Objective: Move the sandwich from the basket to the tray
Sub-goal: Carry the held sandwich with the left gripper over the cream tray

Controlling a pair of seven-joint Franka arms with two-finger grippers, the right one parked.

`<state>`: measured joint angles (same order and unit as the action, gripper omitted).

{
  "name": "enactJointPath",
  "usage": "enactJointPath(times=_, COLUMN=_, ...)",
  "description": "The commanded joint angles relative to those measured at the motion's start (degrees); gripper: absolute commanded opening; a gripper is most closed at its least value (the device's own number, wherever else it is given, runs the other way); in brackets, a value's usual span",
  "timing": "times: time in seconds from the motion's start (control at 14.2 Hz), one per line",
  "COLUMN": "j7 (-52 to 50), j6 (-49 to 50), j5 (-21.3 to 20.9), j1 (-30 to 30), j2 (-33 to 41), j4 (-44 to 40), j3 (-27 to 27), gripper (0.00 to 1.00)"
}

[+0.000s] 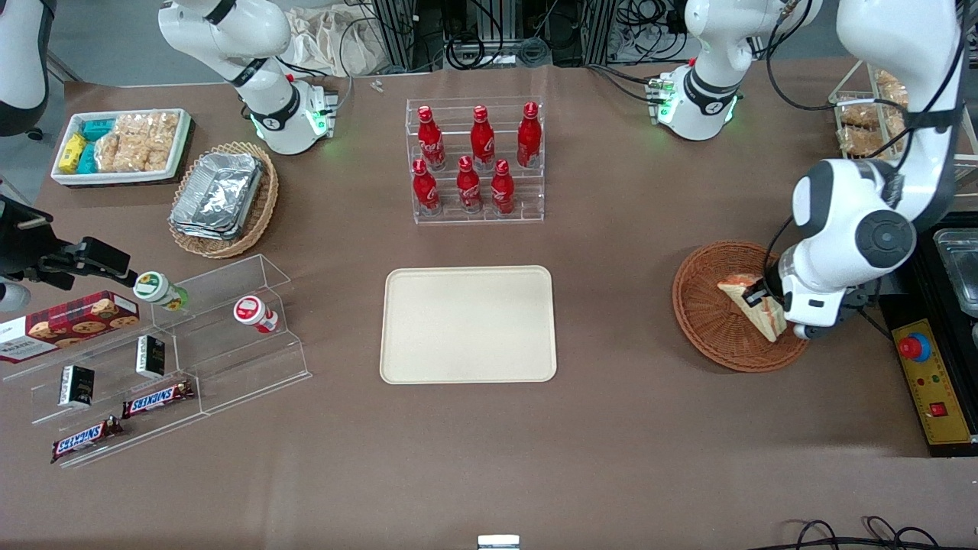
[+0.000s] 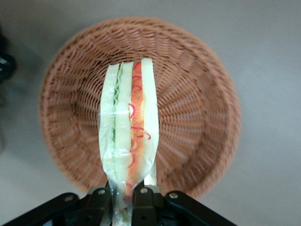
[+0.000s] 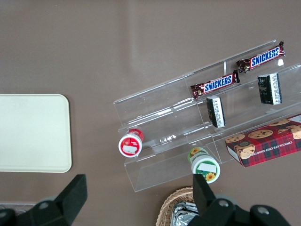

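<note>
The sandwich [image 1: 752, 307] is a wrapped white-bread wedge with orange and green filling. My left gripper [image 1: 764, 299] is shut on its end and holds it above the reddish-brown wicker basket [image 1: 710, 321]. In the left wrist view the sandwich [image 2: 129, 132] stands edge-on between the black fingers [image 2: 143, 200], with the basket [image 2: 197, 108] below it. The cream-beige tray [image 1: 468, 324] lies flat at the table's middle, toward the parked arm from the basket; it also shows in the right wrist view [image 3: 33, 133].
A clear rack of red bottles [image 1: 475, 159] stands farther from the front camera than the tray. A control box with a red button [image 1: 928, 374] lies beside the basket at the working arm's end. A tan basket of foil containers [image 1: 221, 197] and clear stepped shelves with snacks [image 1: 153, 359] are toward the parked arm's end.
</note>
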<state>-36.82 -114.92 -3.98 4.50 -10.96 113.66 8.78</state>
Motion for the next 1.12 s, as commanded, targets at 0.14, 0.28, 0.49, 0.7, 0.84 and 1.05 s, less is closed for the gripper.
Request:
enactJointPath(times=0.14, j7=3.2, j6=19.5, j5=-0.2, j1=-1.0, j2=-1.0, j4=-20.6, j3=7.2, gripper=0.0)
enactJointPath(times=0.28, j7=3.2, j6=18.8, j5=0.5, j1=-1.0, j2=-1.7, j4=-21.5, j3=11.8, gripper=0.0)
enactJointPath(times=0.49, j7=3.2, j6=12.7, j5=5.6, j1=-1.4, j2=-6.2, j4=-21.5, j3=18.7, gripper=0.0)
enactJointPath(times=0.7, j7=2.9, j6=3.7, j5=4.9, j1=-7.2, j2=-12.8, j4=-21.6, j3=20.7, gripper=0.0)
enactJointPath(times=0.84, j7=2.4, j6=-2.7, j5=3.5, j1=-11.9, j2=-16.4, j4=-21.6, j3=20.7, gripper=0.0)
enactJointPath(times=1.05, j7=-0.4, j6=-9.2, j5=-0.8, j1=-16.4, j2=-23.2, j4=-21.6, j3=20.6, gripper=0.0)
